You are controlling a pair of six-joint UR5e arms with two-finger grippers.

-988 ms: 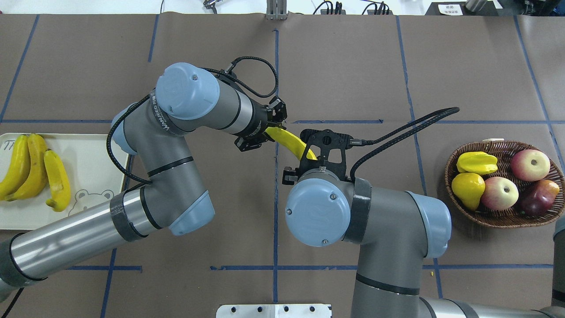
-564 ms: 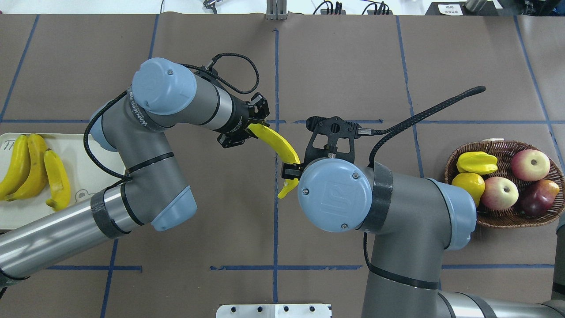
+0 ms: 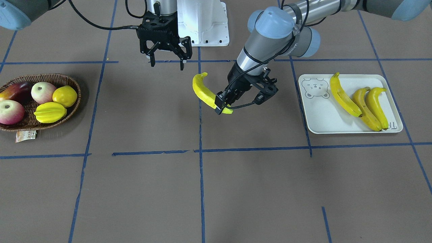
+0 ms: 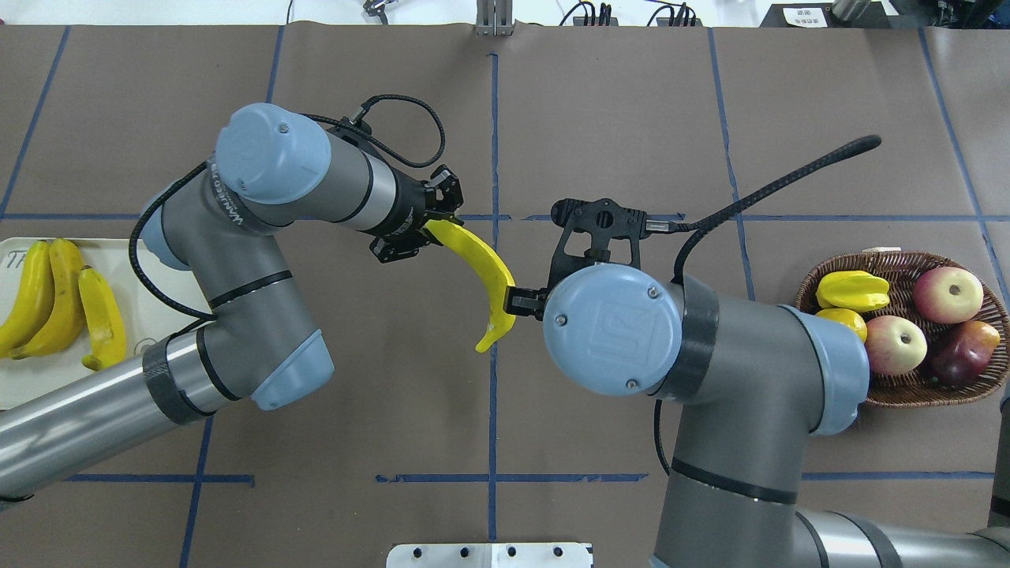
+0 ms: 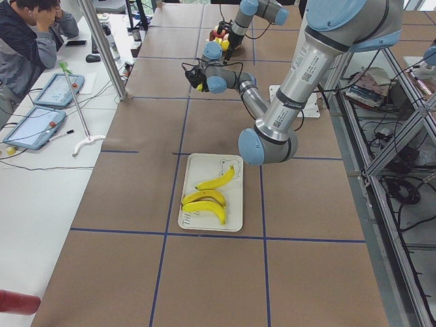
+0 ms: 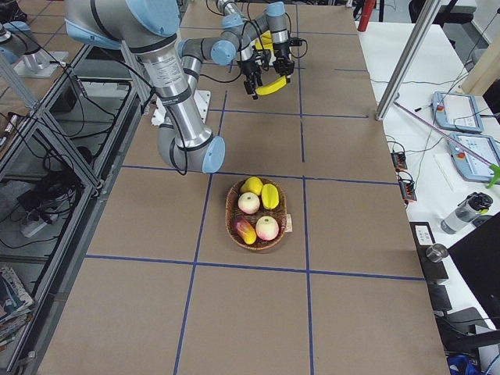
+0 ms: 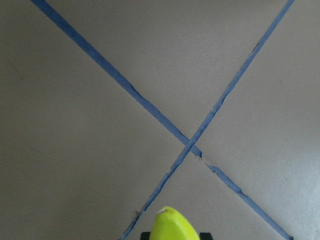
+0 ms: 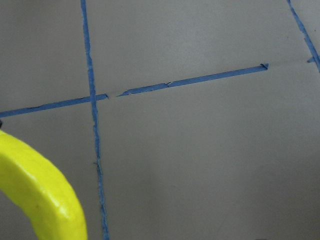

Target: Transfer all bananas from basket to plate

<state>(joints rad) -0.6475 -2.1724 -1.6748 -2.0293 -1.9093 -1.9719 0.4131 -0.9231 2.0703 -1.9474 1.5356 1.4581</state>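
Yellow banana has shifted left with left tool (right tool splayed, apart).

Clamped left end effector, right end effector splayed open.

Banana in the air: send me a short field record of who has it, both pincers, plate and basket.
held banana: lifted, one end in left pincer
left pincer: shut on held banana
right pincer: open, nothing between its fingers
plate: three bananas lying on it
basket: no bananas visible, only other fruit
left to do: set held banana on plate
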